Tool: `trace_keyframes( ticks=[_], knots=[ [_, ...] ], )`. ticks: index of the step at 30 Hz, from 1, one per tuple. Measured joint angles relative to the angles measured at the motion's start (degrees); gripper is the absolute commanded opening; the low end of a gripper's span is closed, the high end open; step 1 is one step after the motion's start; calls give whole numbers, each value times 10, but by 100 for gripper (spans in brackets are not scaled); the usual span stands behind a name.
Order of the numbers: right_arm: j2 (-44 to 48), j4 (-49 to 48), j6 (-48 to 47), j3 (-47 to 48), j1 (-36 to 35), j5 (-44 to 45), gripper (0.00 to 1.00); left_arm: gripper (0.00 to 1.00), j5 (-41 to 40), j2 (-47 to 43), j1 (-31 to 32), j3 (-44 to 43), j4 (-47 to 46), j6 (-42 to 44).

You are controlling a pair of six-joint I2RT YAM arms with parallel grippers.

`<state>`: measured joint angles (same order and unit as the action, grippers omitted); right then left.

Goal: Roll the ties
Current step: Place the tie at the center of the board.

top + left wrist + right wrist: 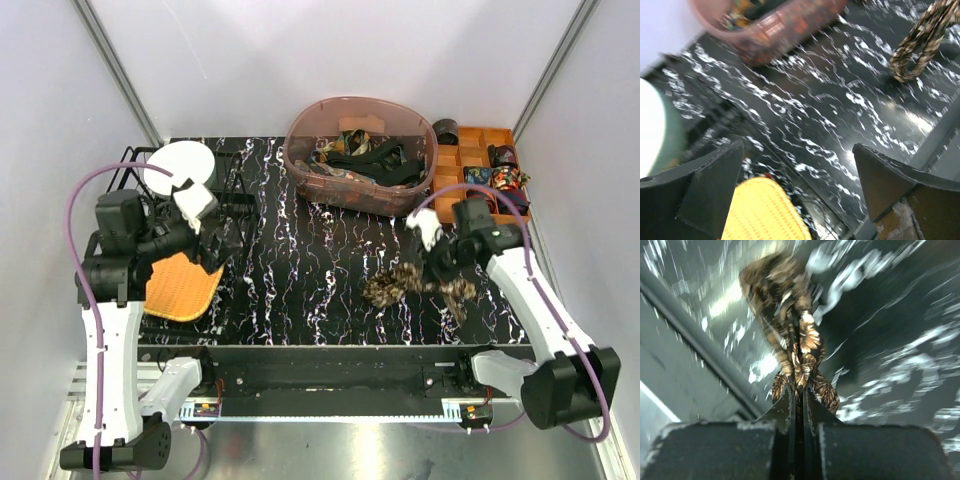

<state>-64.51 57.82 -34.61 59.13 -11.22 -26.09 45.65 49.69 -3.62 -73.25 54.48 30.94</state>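
The right fingers (783, 407) pinch the speckled tie (792, 340); the left fingers (705, 185) gape wide apart.

Glossy marbled black tabletop (300, 270), translucent pink plastic tub (400, 115), woven yellow mat (180, 285), speckled cloth tie (795, 340).

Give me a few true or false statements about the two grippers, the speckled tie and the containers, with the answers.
1. The right gripper is shut on the leopard-speckled tie. True.
2. The left gripper grips a tie. False: it is open and empty.
3. The pink basket holds several ties. True.
4. The orange organizer sits at the left edge of the table. False: it is at the back right corner.
5. The leopard-speckled tie lies in the pink basket. False: it is outside, in front of it.
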Motion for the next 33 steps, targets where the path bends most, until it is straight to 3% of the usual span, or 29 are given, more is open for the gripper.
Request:
trace_keyframes(
  ticks=[8,13,17,18,21,22,27,33],
  knots=[
    [-18,-20,-82,-120,0,32,0,99,-1,-10,21,54,33,22],
    [-100,-82,-118,-132,0,62,1,99,-2,-12,31,70,38,35],
    [-170,-125,-153,-126,0,88,22,99,-9,-13,46,88,40,43],
    [-183,-129,-162,-121,0,92,40,99,-9,-13,49,92,40,45],
    [-199,-124,-171,-90,1,101,67,99,-13,-12,59,101,42,51],
    [-196,-121,-171,-79,2,101,72,99,-14,-12,61,101,42,52],
    [-142,-73,-181,-42,37,89,83,99,-15,-10,77,101,42,58],
    [-128,19,-239,3,227,69,83,99,-16,13,115,101,42,67]
  ],
)
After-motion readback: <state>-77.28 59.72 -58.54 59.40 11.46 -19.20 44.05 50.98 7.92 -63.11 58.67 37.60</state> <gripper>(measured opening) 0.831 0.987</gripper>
